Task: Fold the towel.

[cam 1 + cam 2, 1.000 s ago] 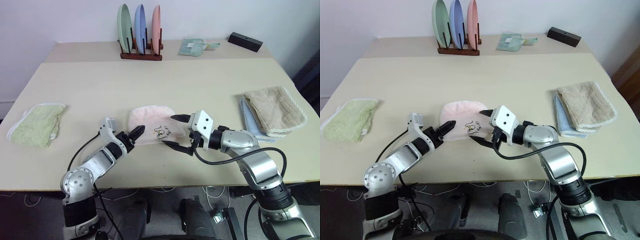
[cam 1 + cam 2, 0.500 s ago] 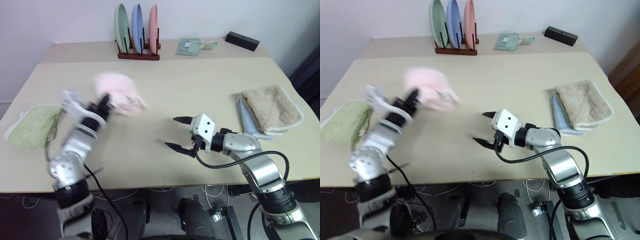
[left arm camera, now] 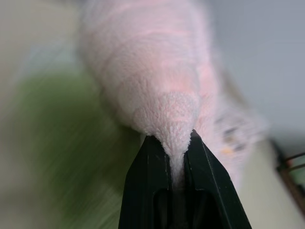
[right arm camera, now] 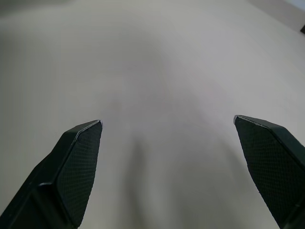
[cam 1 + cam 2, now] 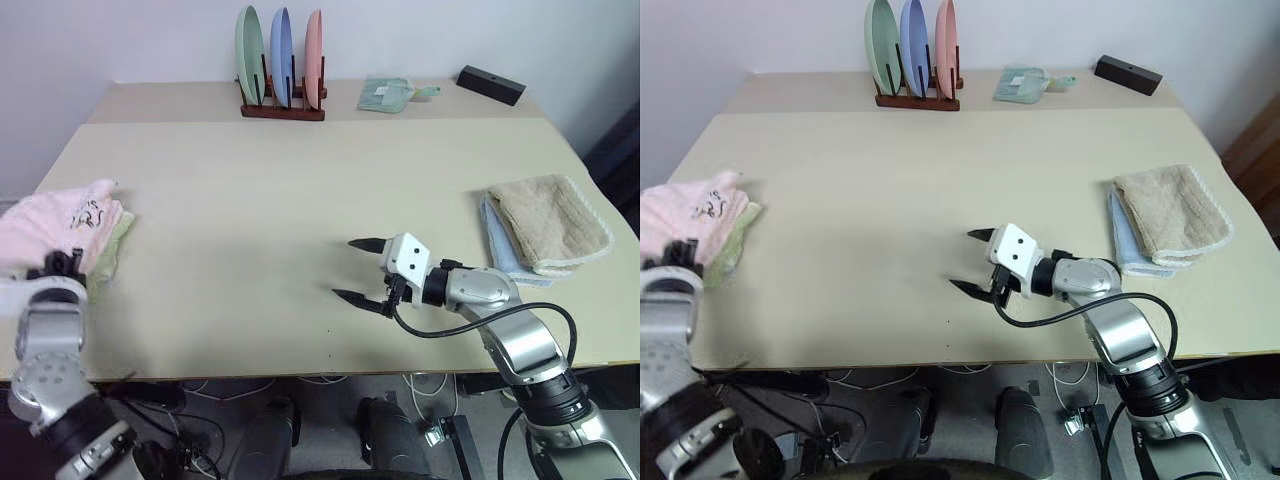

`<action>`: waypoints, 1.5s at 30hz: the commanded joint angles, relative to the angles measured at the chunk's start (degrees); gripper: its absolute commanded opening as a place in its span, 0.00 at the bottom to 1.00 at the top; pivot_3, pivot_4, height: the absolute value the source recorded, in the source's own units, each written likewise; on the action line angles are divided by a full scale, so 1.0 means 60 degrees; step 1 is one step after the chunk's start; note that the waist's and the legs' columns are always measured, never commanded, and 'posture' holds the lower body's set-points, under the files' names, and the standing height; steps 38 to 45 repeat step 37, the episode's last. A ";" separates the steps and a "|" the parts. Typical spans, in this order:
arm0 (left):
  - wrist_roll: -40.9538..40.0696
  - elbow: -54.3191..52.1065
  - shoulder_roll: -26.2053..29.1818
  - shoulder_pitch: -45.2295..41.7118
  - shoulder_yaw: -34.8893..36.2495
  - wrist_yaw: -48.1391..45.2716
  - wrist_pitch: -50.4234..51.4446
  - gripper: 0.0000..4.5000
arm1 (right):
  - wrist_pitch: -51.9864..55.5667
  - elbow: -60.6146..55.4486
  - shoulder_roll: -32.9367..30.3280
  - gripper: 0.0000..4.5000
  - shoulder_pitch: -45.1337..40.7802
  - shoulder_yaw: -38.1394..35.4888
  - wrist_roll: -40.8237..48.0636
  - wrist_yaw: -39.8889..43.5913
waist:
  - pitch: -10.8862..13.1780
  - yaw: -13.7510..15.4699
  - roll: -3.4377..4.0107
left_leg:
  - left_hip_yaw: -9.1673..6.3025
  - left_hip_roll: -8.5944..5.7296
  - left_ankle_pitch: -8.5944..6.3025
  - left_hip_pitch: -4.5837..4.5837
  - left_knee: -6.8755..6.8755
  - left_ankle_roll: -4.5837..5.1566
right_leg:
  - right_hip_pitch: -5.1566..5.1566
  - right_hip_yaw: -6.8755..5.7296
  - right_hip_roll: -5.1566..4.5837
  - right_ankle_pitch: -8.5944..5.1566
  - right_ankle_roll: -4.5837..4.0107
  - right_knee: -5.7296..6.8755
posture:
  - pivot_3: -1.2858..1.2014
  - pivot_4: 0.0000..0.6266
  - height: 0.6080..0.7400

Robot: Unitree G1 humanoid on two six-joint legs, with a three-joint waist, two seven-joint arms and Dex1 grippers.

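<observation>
Fluffy pink terry towel [image 3: 157,86], matt black textured fingers [image 4: 78,162], smooth matt table [image 5: 300,190].

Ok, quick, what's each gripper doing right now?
Left gripper: shut on the pink towel, over the green towel at the table's left edge.
Right gripper: open, holding nothing, above bare table.

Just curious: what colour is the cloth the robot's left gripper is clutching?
Pale pink; the towel shows best in the left wrist view, pinched between the black fingers.
</observation>
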 commanded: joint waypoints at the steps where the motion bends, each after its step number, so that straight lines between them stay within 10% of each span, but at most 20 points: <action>1: -0.0543 -0.0809 -0.0318 0.0256 0.0230 0.0146 -0.0554 0.08 | -0.0223 -0.0091 -0.0145 1.00 -0.0050 -0.0189 0.0066 0.0096 | -0.0001 -0.0004 -0.0001 | 0.0001 0.0001 0.0000 0.0001 -0.0001 0.0000 | 0.0000 0.0001 0.0000 0.0000 0.0000 0.0000 | 0.52 0.24 0.98; 10: -0.0971 -0.2167 -0.0387 0.1151 0.0693 0.0494 -0.1836 0.99 | -0.0553 0.0676 -0.0213 1.00 -0.0514 -0.0142 0.0038 0.0474 | -0.0001 -0.0043 -0.0003 | 0.0011 0.0003 -0.0001 0.0002 -0.0003 0.0000 | -0.0001 0.0003 0.0000 -0.0001 -0.0001 -0.0003 | 0.52 0.24 0.98; 16: 0.0170 -0.3363 0.0971 0.2487 0.0427 -0.0253 -0.2060 0.99 | -0.0324 0.1629 0.0127 1.00 -0.1268 -0.0624 0.0284 0.0131 | -0.0002 -0.0012 -0.0004 | 0.0018 0.0009 -0.0002 0.0005 -0.0007 0.0000 | -0.0003 0.0006 0.0003 -0.0003 -0.0007 -0.0005 | 0.52 0.24 0.98; 26: 0.4826 -0.5049 0.4323 0.3807 -0.5840 -0.3913 -0.1048 0.99 | -0.0294 0.3356 0.0409 1.00 -0.1782 -0.1796 0.0271 -0.1018 | 0.0002 0.0026 0.0017 | 0.0025 -0.0001 -0.0008 0.0013 -0.0023 0.0014 | 0.0015 0.0008 0.0005 -0.0023 -0.0045 -0.0024 | 0.52 0.24 0.98; 45: 0.6139 -0.3966 0.3654 0.2997 -0.7031 -0.5344 -0.1577 0.99 | -0.0407 0.3595 -0.0488 1.00 -0.1378 -0.2495 0.0311 -0.0867 | 0.0015 -0.0251 0.0042 | 0.0042 0.0019 -0.0009 0.0004 -0.0040 0.0016 | -0.0024 0.0018 0.0004 -0.0005 -0.0013 -0.0008 | 0.52 0.24 0.98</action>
